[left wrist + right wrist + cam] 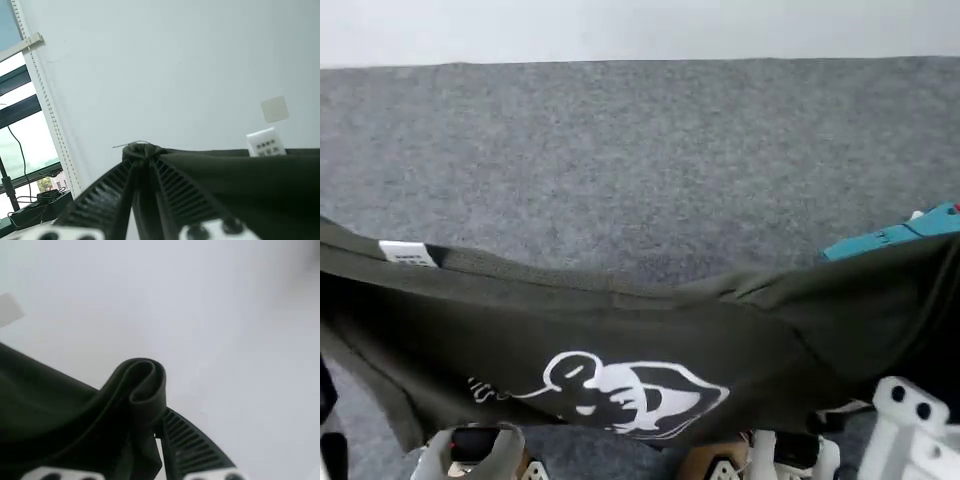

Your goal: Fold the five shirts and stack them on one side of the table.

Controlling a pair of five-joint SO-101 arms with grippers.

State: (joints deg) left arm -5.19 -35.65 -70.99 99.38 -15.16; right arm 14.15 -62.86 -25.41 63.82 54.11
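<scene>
One dark olive-green cloth shirt [620,320] with a white printed graphic hangs stretched above the near edge of the grey felt-covered table [640,150]. The left gripper [142,155] is clamped on a bunched shirt edge. The right gripper [150,415] is clamped on a rolled fold.

The left tool [143,156] is clamped tight: its two black ribbed fingers [107,192] run together to a point and pinch a bunched edge of the dark shirt [240,185] at their tips. The finger bases, white with dark screw holes, sit nearest the camera. The right tool [152,422] is likewise closed on cloth, with a rolled fold bulging out past its tips. One ribbed finger [192,445] shows bare and the other lies under the fabric. In the high view, pieces of the arms line the bottom edge: a white bracket [912,425] at lower right, a pale joint [470,450] at lower left and white links [775,455] right of centre.
</scene>
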